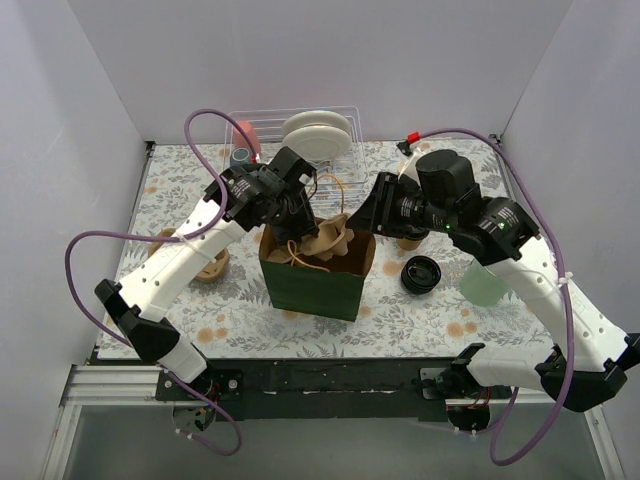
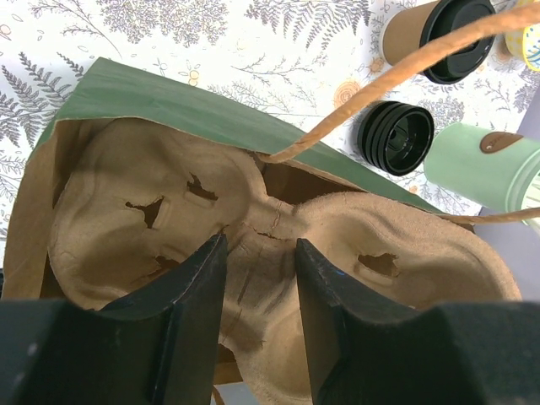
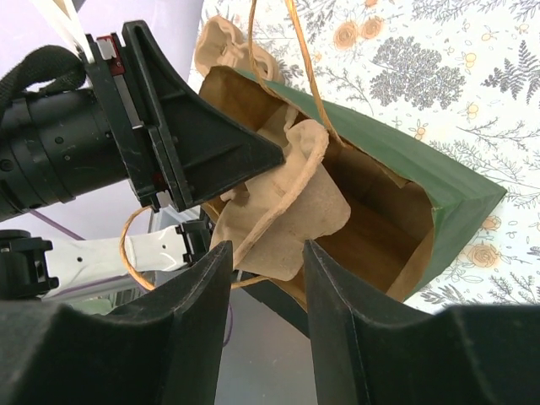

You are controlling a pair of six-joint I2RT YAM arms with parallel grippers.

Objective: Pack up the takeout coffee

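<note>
The takeout coffee point(image 2: 422, 29), a brown paper cup with a black lid, shows at the top right of the left wrist view. In the top view it point(image 1: 410, 242) is mostly hidden behind my right arm. A green paper bag point(image 1: 310, 280) stands open mid-table with a pulp cup carrier point(image 1: 328, 240) tilted inside it. My left gripper point(image 1: 303, 212) is open above the bag's mouth, its fingers either side of the carrier's middle point(image 2: 260, 245). My right gripper point(image 1: 368, 215) is open and empty at the bag's right side, looking into the bag point(image 3: 422, 169) over the carrier point(image 3: 312, 202).
A black ribbed open cup and a pale green cup point(image 1: 483, 283) lie right of the bag. Another tan pulp cup carrier sits at the left. A wire dish rack point(image 1: 300, 130) with plates stands at the back. The bag's paper handles point(image 2: 405, 72) loop upward.
</note>
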